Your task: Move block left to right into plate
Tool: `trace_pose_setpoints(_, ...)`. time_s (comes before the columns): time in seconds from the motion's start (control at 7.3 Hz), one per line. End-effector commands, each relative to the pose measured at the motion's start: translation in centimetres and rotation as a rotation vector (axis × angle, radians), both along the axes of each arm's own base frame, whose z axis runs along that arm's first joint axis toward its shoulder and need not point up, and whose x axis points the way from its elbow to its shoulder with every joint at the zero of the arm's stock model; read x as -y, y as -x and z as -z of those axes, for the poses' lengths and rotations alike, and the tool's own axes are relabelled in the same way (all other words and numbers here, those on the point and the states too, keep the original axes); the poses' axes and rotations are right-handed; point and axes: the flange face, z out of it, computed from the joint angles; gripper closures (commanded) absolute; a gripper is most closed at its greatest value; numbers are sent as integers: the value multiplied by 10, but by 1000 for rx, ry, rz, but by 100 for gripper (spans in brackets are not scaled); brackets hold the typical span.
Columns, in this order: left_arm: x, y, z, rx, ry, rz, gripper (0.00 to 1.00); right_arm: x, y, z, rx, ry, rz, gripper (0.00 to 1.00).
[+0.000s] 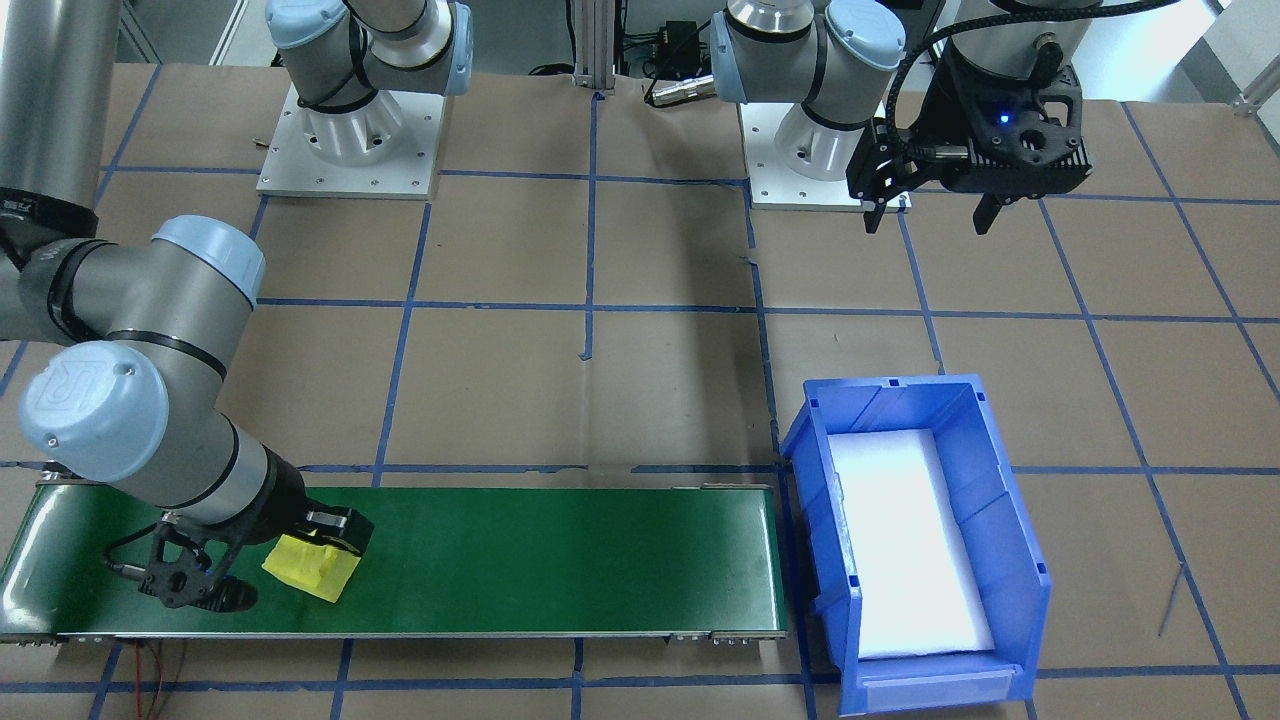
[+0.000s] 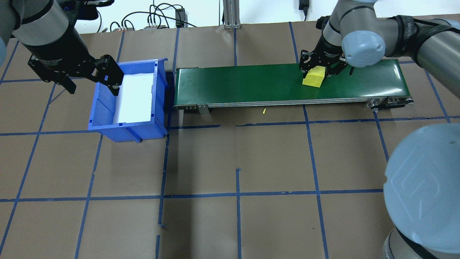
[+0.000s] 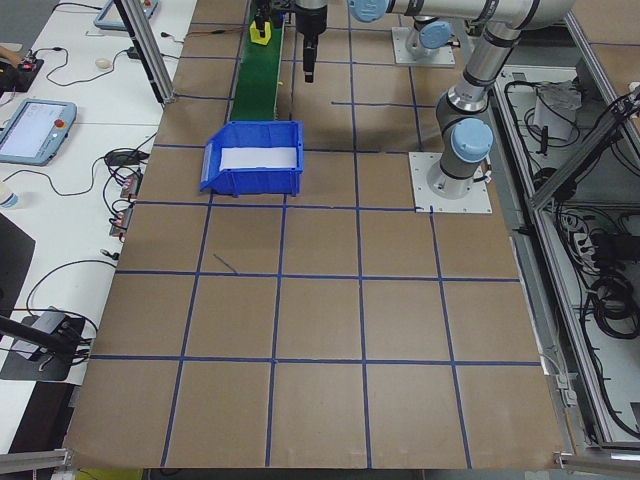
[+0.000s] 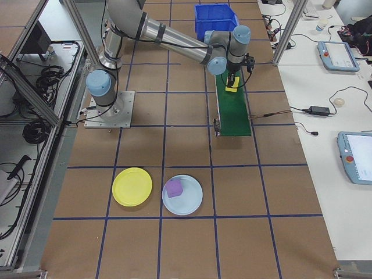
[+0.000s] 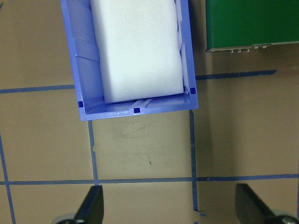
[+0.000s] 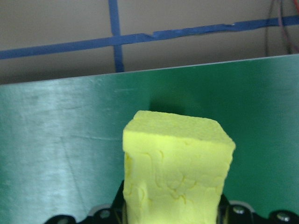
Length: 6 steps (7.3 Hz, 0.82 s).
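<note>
Block [image 6: 177, 168] — yellow, crinkled foam — pinched by right gripper [image 2: 318, 68].

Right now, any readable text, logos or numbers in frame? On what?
"UR": embossed logo on the right arm's blue joint cap.
White print on the left arm's wrist: too blurred to read.
Print on the right arm's black sleeve: too blurred to read.
Pendant screen: too small to read.
Yellow block, blue bin, green belt: none.
</note>
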Motion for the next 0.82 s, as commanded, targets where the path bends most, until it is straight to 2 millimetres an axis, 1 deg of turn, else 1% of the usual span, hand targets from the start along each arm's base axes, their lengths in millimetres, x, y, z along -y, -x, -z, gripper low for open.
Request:
trace_pose_setpoints(0.0,0,0,1,-1,-1,-2,0,-45,84,-36,-144,-33,-186,75)
trace_pose_setpoints(0.14,0,0,0,0,0,1,0,-85,141,-47,-161,-99,-207,76)
trace_pose_setpoints(0.27,0,-1,0,0,0,-2,0,-132,209,-53,-164,-164,-179,77)
trace_pose_setpoints(0.41,0,0,0,0,0,0,0,-175,261,-46,-126,-237,-204,77)
trace_pose_setpoints(0.55,0,0,-4,1,8,1,0,-205,300,-40,-90,-269,-235,77)
trace_pose_setpoints(0.68,0,0,-4,1,8,0,0,-244,361,-39,-70,-301,-246,77)
